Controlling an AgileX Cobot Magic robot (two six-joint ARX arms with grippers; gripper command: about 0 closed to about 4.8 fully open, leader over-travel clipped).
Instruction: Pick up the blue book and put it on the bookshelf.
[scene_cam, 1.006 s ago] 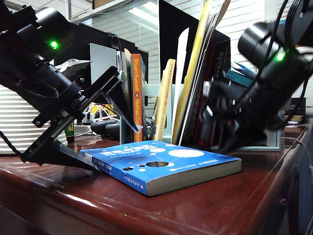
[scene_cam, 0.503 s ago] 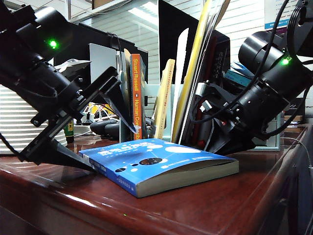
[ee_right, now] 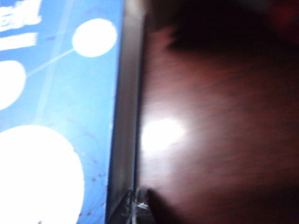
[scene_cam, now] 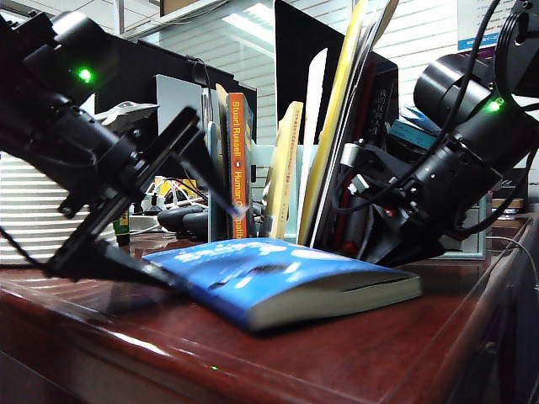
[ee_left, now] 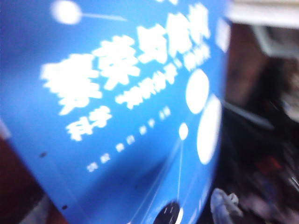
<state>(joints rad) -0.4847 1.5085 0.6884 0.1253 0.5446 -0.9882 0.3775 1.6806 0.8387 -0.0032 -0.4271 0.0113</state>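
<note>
The blue book [scene_cam: 278,282] is seen lying flat on the dark wooden surface [scene_cam: 354,353], just in front of the bookshelf [scene_cam: 290,189] (pale mint rack, already crowded with upright books, including an orange-spined book [scene_cam: 238,164]). The left tool [scene_cam: 139,210] is spread wide at the book's left edge, its lower finger low against the surface by that edge; nothing is clamped. The right tool [scene_cam: 396,248] is brought together, empty, tip pressed near the book's right rear corner; in the right wrist view part of the blue cover, the page edge and the bare surface beside it are shown.

Risks, as judged: the book may be pushed along the glossy surface instead of being scooped, since the cover is slick and thin. If the lower finger rides over the cover rather than under it, only the cover could be pinched and bent. The loose front cover (slightly bowed) could be folded. A crowded shelf could also be knocked during insertion.
</note>
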